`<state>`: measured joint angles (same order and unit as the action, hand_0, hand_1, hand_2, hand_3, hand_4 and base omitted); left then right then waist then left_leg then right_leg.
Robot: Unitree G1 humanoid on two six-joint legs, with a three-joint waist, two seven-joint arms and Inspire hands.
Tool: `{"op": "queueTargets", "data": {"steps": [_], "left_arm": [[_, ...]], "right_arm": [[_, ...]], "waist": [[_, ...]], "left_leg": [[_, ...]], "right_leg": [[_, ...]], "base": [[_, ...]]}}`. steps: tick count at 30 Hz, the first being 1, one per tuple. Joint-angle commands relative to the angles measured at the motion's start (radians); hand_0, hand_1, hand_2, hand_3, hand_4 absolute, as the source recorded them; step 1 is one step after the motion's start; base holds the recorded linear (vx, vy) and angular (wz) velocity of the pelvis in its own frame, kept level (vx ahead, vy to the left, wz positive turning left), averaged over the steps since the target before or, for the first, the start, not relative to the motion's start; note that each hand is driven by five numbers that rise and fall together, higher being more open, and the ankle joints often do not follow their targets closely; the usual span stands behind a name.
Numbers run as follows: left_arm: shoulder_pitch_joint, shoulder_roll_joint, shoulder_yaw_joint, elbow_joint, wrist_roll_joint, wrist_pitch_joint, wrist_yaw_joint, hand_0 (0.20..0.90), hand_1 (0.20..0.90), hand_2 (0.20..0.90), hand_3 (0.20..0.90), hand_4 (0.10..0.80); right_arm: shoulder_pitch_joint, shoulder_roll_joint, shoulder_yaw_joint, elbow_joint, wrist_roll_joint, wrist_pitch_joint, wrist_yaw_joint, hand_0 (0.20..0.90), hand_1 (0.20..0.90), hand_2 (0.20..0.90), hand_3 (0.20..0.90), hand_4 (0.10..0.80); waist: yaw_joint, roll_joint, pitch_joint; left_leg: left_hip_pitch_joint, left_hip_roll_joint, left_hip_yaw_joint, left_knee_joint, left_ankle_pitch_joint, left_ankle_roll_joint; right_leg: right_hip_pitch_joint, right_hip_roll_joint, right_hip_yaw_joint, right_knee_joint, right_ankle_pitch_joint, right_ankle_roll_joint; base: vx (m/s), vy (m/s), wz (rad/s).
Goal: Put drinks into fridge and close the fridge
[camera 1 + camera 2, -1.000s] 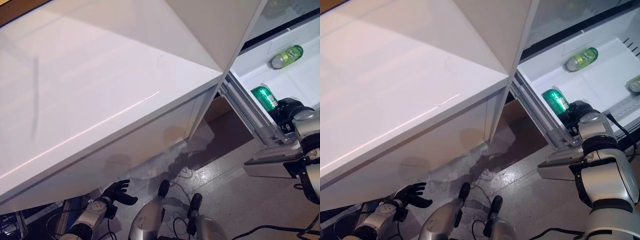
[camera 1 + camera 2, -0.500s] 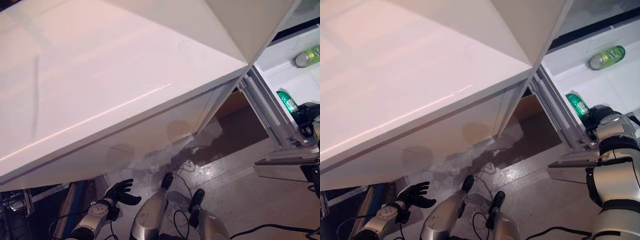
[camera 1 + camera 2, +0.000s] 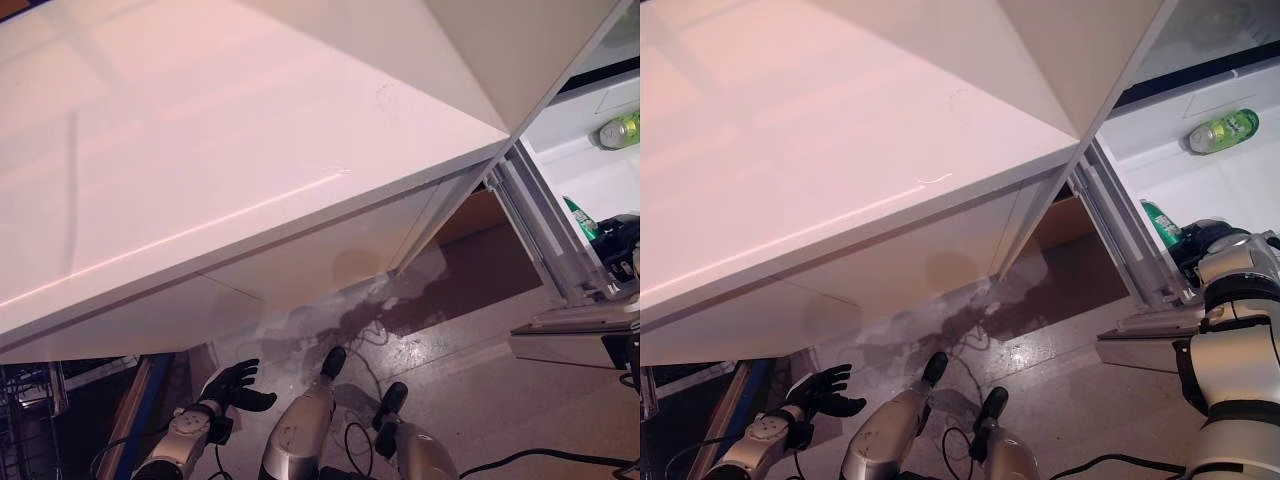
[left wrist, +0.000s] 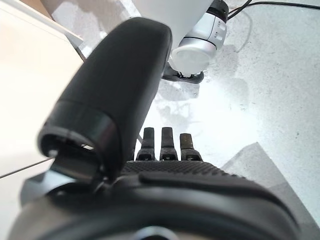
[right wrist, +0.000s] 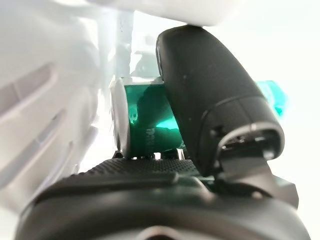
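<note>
My right hand (image 3: 1208, 246) is open around a dark green can (image 3: 1161, 221) just inside the open fridge's front edge, low over the white fridge floor (image 3: 1200, 180). In the right wrist view the thumb (image 5: 210, 100) lies across the can (image 5: 147, 125). A light green drink (image 3: 1225, 130) lies on its side further back in the fridge; it also shows in the left eye view (image 3: 622, 130). My left hand (image 3: 235, 384) hangs open and empty low by my left side above the floor, its fingers (image 4: 167, 145) straight.
A large white cabinet top (image 3: 220, 150) spreads across the left and middle. A white slanted panel (image 3: 1090, 60) rises beside the fridge opening. Metal rails (image 3: 1120, 250) run along the fridge's near edge. Grey floor (image 3: 1060, 370) lies below.
The whole picture has shifted, so the camera moved. My right hand has opened around the green can at the fridge's edge. My left hand has stayed low and open.
</note>
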<state>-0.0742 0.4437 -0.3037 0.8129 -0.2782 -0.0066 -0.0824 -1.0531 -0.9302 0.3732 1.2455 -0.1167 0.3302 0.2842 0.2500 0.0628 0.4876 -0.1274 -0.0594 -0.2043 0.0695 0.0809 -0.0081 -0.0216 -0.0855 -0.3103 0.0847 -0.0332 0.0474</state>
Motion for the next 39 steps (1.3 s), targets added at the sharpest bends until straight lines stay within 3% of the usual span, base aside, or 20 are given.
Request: {"op": "queueTargets", "data": {"steps": [1,6,10,14,18,22,24,26,27,29,32,39], "left_arm": [[0.101,0.062,-0.001,-0.061,0.049,-0.019,-0.004,0.9,0.9,0.9,0.9,0.8],[0.107,0.069,0.019,-0.077,0.068,0.007,0.006,0.9,0.9,0.9,0.9,0.8],[0.117,0.061,0.037,-0.07,0.086,0.026,0.016,0.9,0.9,0.9,0.9,0.8],[0.129,0.035,0.062,-0.029,0.117,0.036,0.025,0.9,0.9,0.9,0.9,0.8],[0.124,0.001,0.081,0.029,0.138,0.03,0.024,0.9,0.9,0.9,0.9,0.8],[0.136,-0.037,0.105,0.082,0.153,0.018,0.018,0.9,0.9,0.9,0.9,0.8],[0.132,-0.061,0.101,0.124,0.167,0.002,0.019,0.9,0.9,0.9,0.9,0.8],[0.129,-0.073,0.095,0.147,0.173,-0.006,0.021,0.9,0.9,0.9,0.9,0.8],[0.127,-0.08,0.09,0.16,0.176,-0.013,0.021,0.9,0.9,0.9,0.9,0.8],[0.122,-0.086,0.08,0.178,0.178,-0.018,0.017,0.9,0.9,0.9,0.9,0.8],[0.114,-0.088,0.065,0.167,0.168,0.0,0.017,0.9,0.9,0.9,0.9,0.8],[0.102,-0.083,0.048,0.128,0.134,0.028,0.018,0.9,0.9,0.9,0.9,0.8]], "right_arm": [[-0.006,-0.078,0.049,-0.139,0.025,-0.071,0.008,0.9,0.9,0.9,0.9,0.8],[0.019,-0.125,0.043,-0.329,-0.004,-0.142,-0.095,0.9,0.9,0.9,0.9,0.8],[0.051,-0.166,0.016,-0.513,-0.001,-0.147,-0.176,0.9,0.9,0.9,0.9,0.8],[0.134,-0.202,-0.087,-0.725,0.037,-0.162,-0.27,0.9,0.9,0.9,0.9,0.8],[0.267,-0.211,-0.231,-0.838,0.031,-0.228,-0.438,0.9,0.9,0.9,0.9,0.8],[0.471,-0.145,-0.443,-0.927,0.274,-0.263,-0.553,0.9,0.9,0.9,0.9,0.8],[0.567,-0.036,-0.549,-0.926,0.528,-0.317,-0.61,0.9,0.9,0.9,0.9,0.8],[0.615,0.039,-0.592,-0.921,0.676,-0.351,-0.596,0.9,0.9,0.9,0.9,0.8],[0.639,0.094,-0.618,-0.92,0.88,-0.373,-0.59,0.9,0.9,0.9,0.9,0.8],[0.676,0.19,-0.66,-0.891,1.019,-0.419,-0.559,0.9,0.9,0.9,0.9,0.8],[0.7,0.248,-0.652,-0.899,0.993,-0.474,-0.555,0.9,0.9,0.9,0.9,0.8],[0.695,0.26,-0.633,-0.871,0.953,-0.503,-0.56,0.9,0.9,0.9,0.9,0.8]], "waist": [[0.013,-0.05,-0.073],[-0.026,-0.084,-0.114],[-0.061,-0.104,-0.153],[-0.108,-0.118,-0.211],[-0.147,-0.118,-0.271],[-0.186,-0.111,-0.33],[-0.206,-0.103,-0.348],[-0.215,-0.099,-0.353],[-0.22,-0.096,-0.355],[-0.226,-0.092,-0.358],[-0.229,-0.088,-0.353],[-0.209,-0.087,-0.297]], "left_leg": [[-0.025,-0.02,0.077,0.072,-0.099,0.017],[0.023,-0.012,0.105,0.038,-0.108,0.02],[0.049,-0.012,0.125,0.025,-0.118,0.021],[0.076,-0.01,0.151,0.016,-0.133,0.023],[0.107,-0.008,0.18,0.0,-0.15,0.024],[0.144,-0.004,0.216,-0.008,-0.17,0.021],[0.17,-0.001,0.233,-0.005,-0.186,0.022],[0.185,0.0,0.239,-0.002,-0.195,0.024],[0.196,0.002,0.245,0.001,-0.201,0.025],[0.212,0.007,0.255,0.014,-0.219,0.027],[0.21,0.008,0.26,0.056,-0.24,0.033],[0.143,0.002,0.231,0.209,-0.303,0.057]], "right_leg": [[-0.082,0.037,0.049,0.14,-0.063,-0.028],[-0.045,0.048,0.079,0.089,-0.043,-0.011],[-0.027,0.053,0.104,0.065,-0.034,0.0],[-0.013,0.059,0.141,0.042,-0.03,0.009],[0.002,0.063,0.171,0.016,-0.029,0.019],[0.025,0.063,0.192,0.002,-0.037,0.024],[0.045,0.063,0.201,0.004,-0.046,0.023],[0.057,0.062,0.205,0.007,-0.051,0.022],[0.064,0.062,0.207,0.012,-0.057,0.021],[0.077,0.056,0.206,0.025,-0.069,0.021],[0.078,0.047,0.204,0.056,-0.084,0.015],[0.037,0.017,0.173,0.178,-0.126,-0.015]], "base": [[-0.019,-0.008,-0.05],[-0.024,-0.011,-0.18],[-0.031,0.001,-0.26],[-0.034,0.007,-0.29],[-0.021,0.012,-0.35],[0.045,0.01,-0.29],[0.086,-0.018,-0.32],[0.087,-0.036,-0.19],[0.091,-0.044,-0.12],[0.112,-0.053,-0.23],[0.071,-0.053,-0.12],[0.003,-0.025,0.06]]}}
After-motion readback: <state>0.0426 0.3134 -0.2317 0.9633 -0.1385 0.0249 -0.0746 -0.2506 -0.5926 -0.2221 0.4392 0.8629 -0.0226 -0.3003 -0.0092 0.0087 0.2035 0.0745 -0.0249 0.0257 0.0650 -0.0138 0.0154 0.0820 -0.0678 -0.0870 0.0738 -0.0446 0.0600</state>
